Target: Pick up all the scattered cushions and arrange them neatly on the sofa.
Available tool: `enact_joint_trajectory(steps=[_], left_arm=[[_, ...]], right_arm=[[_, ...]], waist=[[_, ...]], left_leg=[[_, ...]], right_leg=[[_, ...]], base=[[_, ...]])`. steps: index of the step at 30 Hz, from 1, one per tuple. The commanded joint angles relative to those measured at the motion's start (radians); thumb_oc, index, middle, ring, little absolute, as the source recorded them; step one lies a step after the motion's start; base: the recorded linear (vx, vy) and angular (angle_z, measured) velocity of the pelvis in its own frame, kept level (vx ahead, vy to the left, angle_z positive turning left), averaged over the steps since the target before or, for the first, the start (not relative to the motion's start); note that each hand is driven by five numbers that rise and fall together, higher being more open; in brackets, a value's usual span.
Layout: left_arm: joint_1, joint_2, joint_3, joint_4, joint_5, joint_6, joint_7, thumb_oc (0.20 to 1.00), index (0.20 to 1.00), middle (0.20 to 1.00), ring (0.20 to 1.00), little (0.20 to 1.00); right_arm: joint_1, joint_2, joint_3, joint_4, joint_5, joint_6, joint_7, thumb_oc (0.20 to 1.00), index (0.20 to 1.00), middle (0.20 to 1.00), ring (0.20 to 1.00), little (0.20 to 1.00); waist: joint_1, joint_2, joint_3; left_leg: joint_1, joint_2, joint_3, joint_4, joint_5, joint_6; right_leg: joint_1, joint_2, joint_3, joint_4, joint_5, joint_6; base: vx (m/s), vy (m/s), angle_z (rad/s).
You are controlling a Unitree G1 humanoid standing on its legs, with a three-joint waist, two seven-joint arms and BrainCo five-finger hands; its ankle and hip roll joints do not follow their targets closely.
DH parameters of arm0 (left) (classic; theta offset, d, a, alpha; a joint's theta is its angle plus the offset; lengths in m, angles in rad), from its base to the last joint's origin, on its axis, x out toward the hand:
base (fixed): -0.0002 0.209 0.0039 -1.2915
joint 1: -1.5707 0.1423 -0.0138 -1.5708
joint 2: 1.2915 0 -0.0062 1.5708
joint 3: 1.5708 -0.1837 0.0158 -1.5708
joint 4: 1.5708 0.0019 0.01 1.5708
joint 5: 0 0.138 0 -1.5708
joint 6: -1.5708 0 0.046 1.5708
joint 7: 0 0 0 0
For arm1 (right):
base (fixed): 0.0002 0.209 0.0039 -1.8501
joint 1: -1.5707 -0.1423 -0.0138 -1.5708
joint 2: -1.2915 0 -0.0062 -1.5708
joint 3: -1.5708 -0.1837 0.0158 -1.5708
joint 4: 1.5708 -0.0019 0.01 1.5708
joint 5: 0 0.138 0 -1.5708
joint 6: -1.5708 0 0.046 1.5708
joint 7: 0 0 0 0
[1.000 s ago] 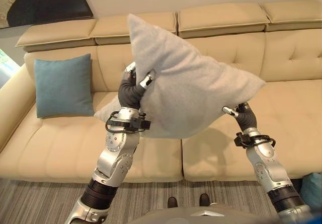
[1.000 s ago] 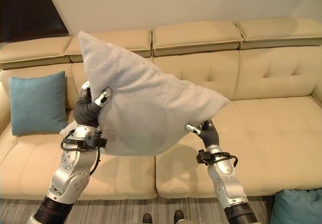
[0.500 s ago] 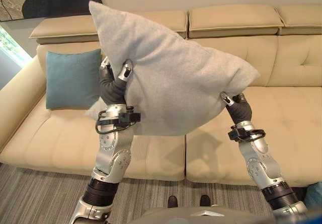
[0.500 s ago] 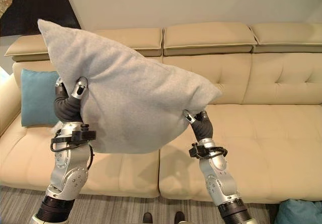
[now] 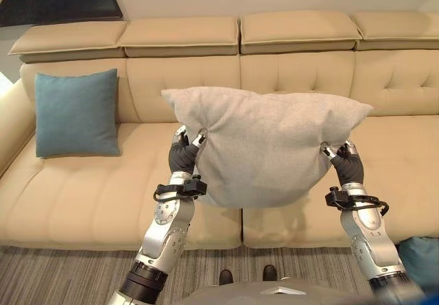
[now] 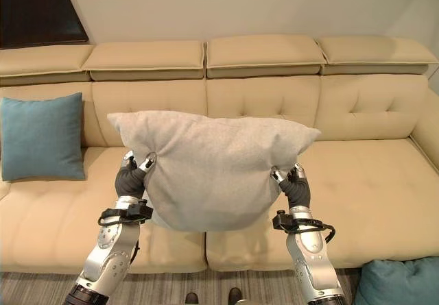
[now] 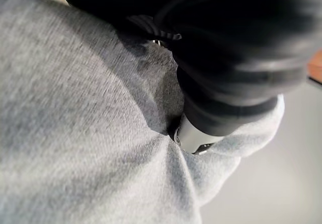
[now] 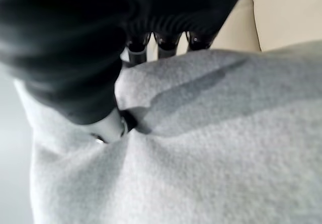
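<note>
Both hands are up in front of the sofa (image 5: 82,202), and between them hangs the grey cushion (image 5: 264,147), level and broadside to the backrest, clear of the seat. It looks squared up this way so it can go down flat against the back of the sofa, next to the middle seam.

The left hand (image 5: 184,155) has the cushion's left edge, fingers and thumb curled into the fabric. The left wrist view shows the cloth bunched in a deep fold where the thumb (image 7: 193,136) digs in. The right hand (image 5: 345,162) mirrors it on the opposite edge, fingers (image 8: 166,40) hooked behind the side and the thumb pressed into a crease in front. Both are pinching cloth, not spread flat. A grip at each end keeps the soft thing from drooping or twisting.

At the sofa's left end a teal cushion (image 5: 75,113) already stands upright against the backrest. Another teal cushion (image 6: 398,284) lies on the floor off the sofa's right front corner, so there's more to collect after this one lands.
</note>
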Motion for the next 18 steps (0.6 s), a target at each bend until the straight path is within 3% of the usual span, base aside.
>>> enact_joint_trajectory(steps=[1, 5, 9, 11, 15, 18], left_arm=[[-0.079, 0.011, -0.06, -0.004, 0.012, -0.035, -0.074, 0.2, 0.2, 0.2, 0.2, 0.2], [-0.073, 0.011, -0.07, 0.019, 0.018, -0.026, -0.083, 0.2, 0.2, 0.2, 0.2, 0.2], [-0.092, 0.02, -0.059, 0.018, 0.017, -0.037, -0.076, 0.2, 0.2, 0.2, 0.2, 0.2], [-0.091, 0.019, -0.057, 0.017, 0.016, -0.038, -0.073, 0.2, 0.2, 0.2, 0.2, 0.2], [-0.101, 0.019, -0.049, 0.013, 0.023, -0.034, -0.066, 0.2, 0.2, 0.2, 0.2, 0.2], [-0.089, 0.022, -0.042, 0.009, 0.028, -0.034, -0.075, 0.2, 0.2, 0.2, 0.2, 0.2]], right_arm=[[-0.072, 0.026, 0.025, -0.101, -0.078, -0.074, 0.024, 0.2, 0.2, 0.2, 0.2, 0.2], [-0.058, 0.008, 0.018, -0.075, -0.126, -0.068, 0.016, 0.2, 0.2, 0.2, 0.2, 0.2], [-0.072, -0.01, 0.003, -0.058, -0.144, -0.069, 0.003, 0.2, 0.2, 0.2, 0.2, 0.2], [-0.075, -0.011, 0.001, -0.058, -0.143, -0.069, 0.0, 0.2, 0.2, 0.2, 0.2, 0.2], [-0.111, -0.02, -0.001, -0.055, -0.152, -0.065, -0.025, 0.2, 0.2, 0.2, 0.2, 0.2], [-0.122, -0.014, 0.008, -0.048, -0.163, -0.064, -0.022, 0.2, 0.2, 0.2, 0.2, 0.2]], waist=[[0.006, -0.042, -0.058], [0.0, -0.052, -0.048], [0.011, -0.071, 0.001], [0.012, -0.073, 0.002], [0.037, -0.081, 0.011], [0.043, -0.074, -0.007]], left_leg=[[0.058, 0.056, 0.077, 0.013, -0.067, -0.05], [0.046, 0.069, 0.074, 0.062, -0.082, -0.055], [-0.074, 0.064, 0.052, 0.241, -0.111, -0.057], [-0.092, 0.06, 0.051, 0.236, -0.102, -0.056], [-0.232, 0.038, 0.059, 0.211, -0.035, -0.054], [-0.185, 0.043, 0.061, 0.159, -0.034, -0.049]], right_leg=[[0.049, -0.043, 0.021, 0.013, -0.056, 0.112], [0.051, -0.035, 0.031, 0.027, -0.074, 0.1], [0.028, -0.044, 0.027, 0.071, -0.092, 0.08], [0.025, -0.048, 0.021, 0.072, -0.093, 0.082], [0.026, -0.044, 0.027, 0.067, -0.105, 0.084], [0.026, -0.033, 0.037, 0.072, -0.117, 0.088]], base=[[-0.03, -0.042, -0.07], [-0.05, -0.064, -0.02], [-0.08, -0.035, 0.09], [0.01, 0.024, 0.09], [0.05, 0.05, 0.15], [0.13, 0.078, 0.0]])
